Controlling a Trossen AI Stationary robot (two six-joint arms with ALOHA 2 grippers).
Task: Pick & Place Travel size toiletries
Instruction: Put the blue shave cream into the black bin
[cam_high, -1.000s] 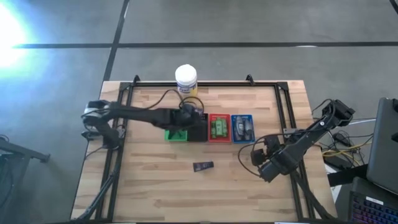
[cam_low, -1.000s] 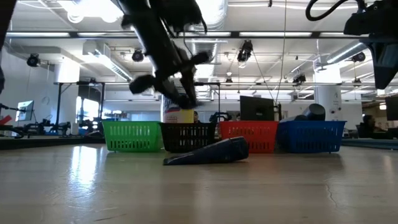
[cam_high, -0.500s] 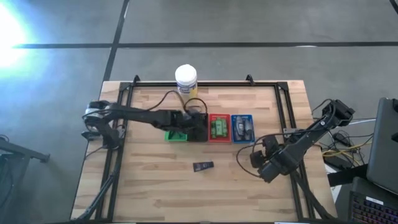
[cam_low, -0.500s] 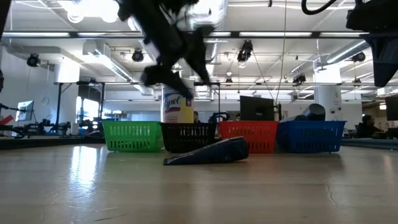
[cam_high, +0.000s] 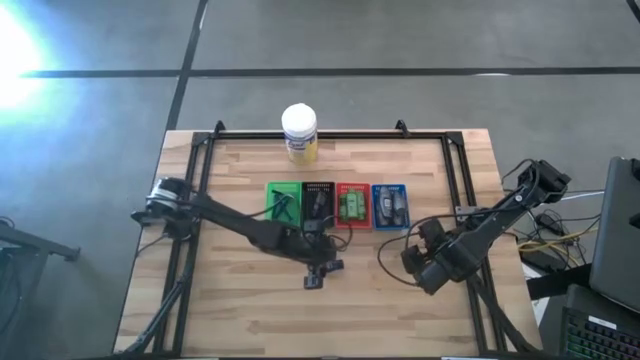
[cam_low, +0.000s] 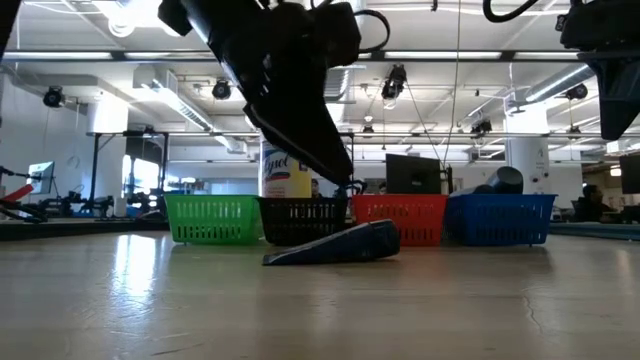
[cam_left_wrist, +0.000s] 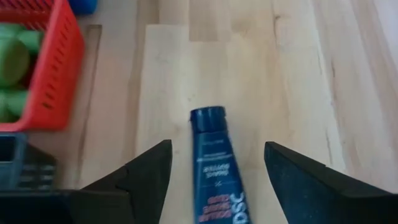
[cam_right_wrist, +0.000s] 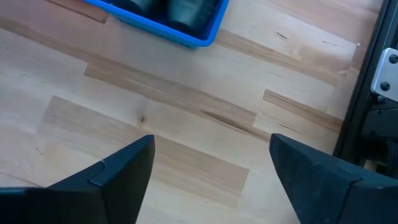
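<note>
A dark blue flat tube (cam_left_wrist: 214, 171) lies flat on the wooden table in front of the basket row; it also shows in the high view (cam_high: 334, 265) and the low view (cam_low: 335, 245). My left gripper (cam_left_wrist: 217, 158) is open just above it, one finger on either side of the tube, touching nothing that I can see. It shows in the high view (cam_high: 321, 270) too. My right gripper (cam_high: 418, 262) is open and empty above the table's right part. Green bottles lie in the red basket (cam_high: 352, 206), grey tubes in the blue basket (cam_high: 390, 205).
Four small baskets stand in a row mid-table: green (cam_high: 283, 203), black (cam_high: 318, 202), red, blue. A white-lidded yellow jar (cam_high: 299, 133) stands at the far edge. A black metal frame (cam_high: 455, 160) runs round the table. Bare wood lies near the front edge.
My left gripper has gone from above the green and black baskets toward the table's near edge and down, and now stands over the dark tube. The tube has stayed where it was. My right arm has kept still.
</note>
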